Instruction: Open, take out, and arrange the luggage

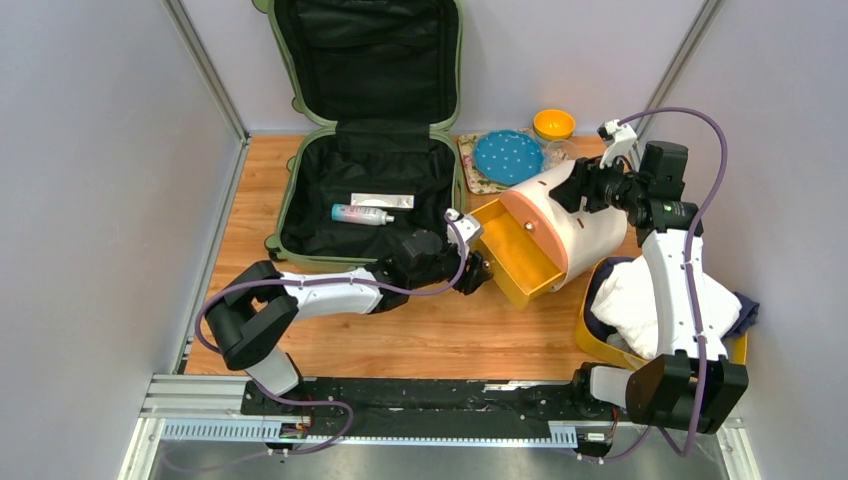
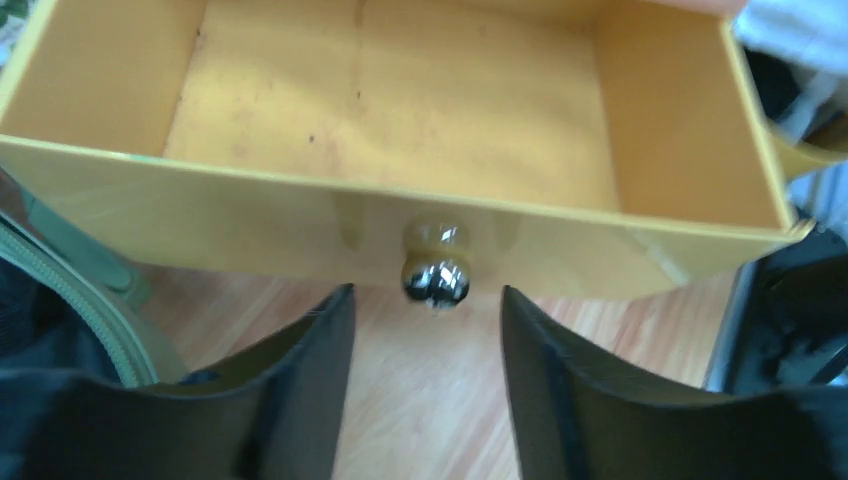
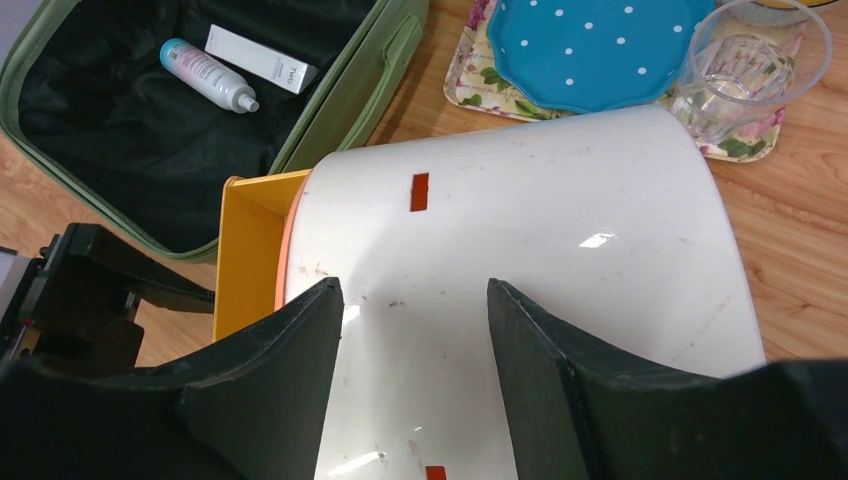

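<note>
Wooden tabletop [image 1: 400, 340] between grey walls carries the luggage [image 1: 345, 170] at its far left. It lies open, lid propped on the back wall, long axis running away from the arms. Right of the luggage lies the cream drawer box [image 1: 580, 225], its yellow drawer [image 1: 515, 255] pulled out. The left gripper [image 2: 425, 300], just off the luggage's near right corner, faces away toward the drawer's knob [image 2: 435, 275], fingers spread and pinching nothing. Being nearer, it likely turns left next. The right gripper [image 3: 415, 290], farther right, hangs spread over the drawer box. A spray bottle [image 1: 360, 213] and white carton [image 1: 382, 200] lie crosswise inside the luggage.
</note>
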### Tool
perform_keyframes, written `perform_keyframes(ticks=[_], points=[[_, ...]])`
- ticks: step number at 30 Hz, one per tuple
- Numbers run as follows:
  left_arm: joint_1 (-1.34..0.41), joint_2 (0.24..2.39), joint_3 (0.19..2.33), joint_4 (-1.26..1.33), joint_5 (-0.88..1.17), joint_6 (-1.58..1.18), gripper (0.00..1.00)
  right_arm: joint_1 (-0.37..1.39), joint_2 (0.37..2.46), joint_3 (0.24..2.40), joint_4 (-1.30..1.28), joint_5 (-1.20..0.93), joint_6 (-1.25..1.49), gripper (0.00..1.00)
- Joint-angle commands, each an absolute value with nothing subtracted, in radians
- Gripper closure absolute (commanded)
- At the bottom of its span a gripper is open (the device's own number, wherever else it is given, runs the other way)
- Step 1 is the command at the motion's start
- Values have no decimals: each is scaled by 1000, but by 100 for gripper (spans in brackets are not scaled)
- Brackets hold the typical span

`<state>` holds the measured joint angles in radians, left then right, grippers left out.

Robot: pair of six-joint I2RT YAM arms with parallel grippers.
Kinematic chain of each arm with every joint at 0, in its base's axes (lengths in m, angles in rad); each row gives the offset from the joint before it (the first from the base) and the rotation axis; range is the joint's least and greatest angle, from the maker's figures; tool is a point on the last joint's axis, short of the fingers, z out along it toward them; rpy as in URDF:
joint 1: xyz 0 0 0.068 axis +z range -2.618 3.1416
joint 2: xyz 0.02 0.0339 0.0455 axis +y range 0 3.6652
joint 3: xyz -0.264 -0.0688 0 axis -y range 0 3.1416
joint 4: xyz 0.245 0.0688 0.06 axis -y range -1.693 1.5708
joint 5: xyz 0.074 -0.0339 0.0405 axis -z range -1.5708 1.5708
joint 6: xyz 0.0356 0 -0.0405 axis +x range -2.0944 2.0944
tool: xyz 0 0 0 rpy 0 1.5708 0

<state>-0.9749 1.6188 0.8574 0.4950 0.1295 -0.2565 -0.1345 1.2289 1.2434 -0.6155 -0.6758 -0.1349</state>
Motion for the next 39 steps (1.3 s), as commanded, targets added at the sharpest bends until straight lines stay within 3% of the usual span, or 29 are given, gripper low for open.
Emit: perform_keyframes(ticks=[1,4,7,12,18,23,29,39], points=[[-963,1565,862,376,152,-204,29,-140,1261,1221,-718,-658,-120,38],[-924,1514,940,206,314,-126,21,-140,1262,1227,-727,-657,-126,38],[-841,1500,1107,-230,493,-17,18,-140,1262,1233,-735,-657,-127,38],[-510,1499,1247,-391,879,-9,18,-140,1275,1238,-732,-663,-114,38],[-313,1545,1414,-613,664,496,17,-141,1270,1239,-744,-641,-130,38],[-164,1636,1463,-695,666,760,22,-141,1267,1235,-773,-641,-143,38],[-153,1692,1405,-744,609,1139,26,-141,1266,1218,-795,-638,-149,38],[-199,1862,1407,-655,434,1313,32,-141,1278,1244,-813,-626,-143,38]])
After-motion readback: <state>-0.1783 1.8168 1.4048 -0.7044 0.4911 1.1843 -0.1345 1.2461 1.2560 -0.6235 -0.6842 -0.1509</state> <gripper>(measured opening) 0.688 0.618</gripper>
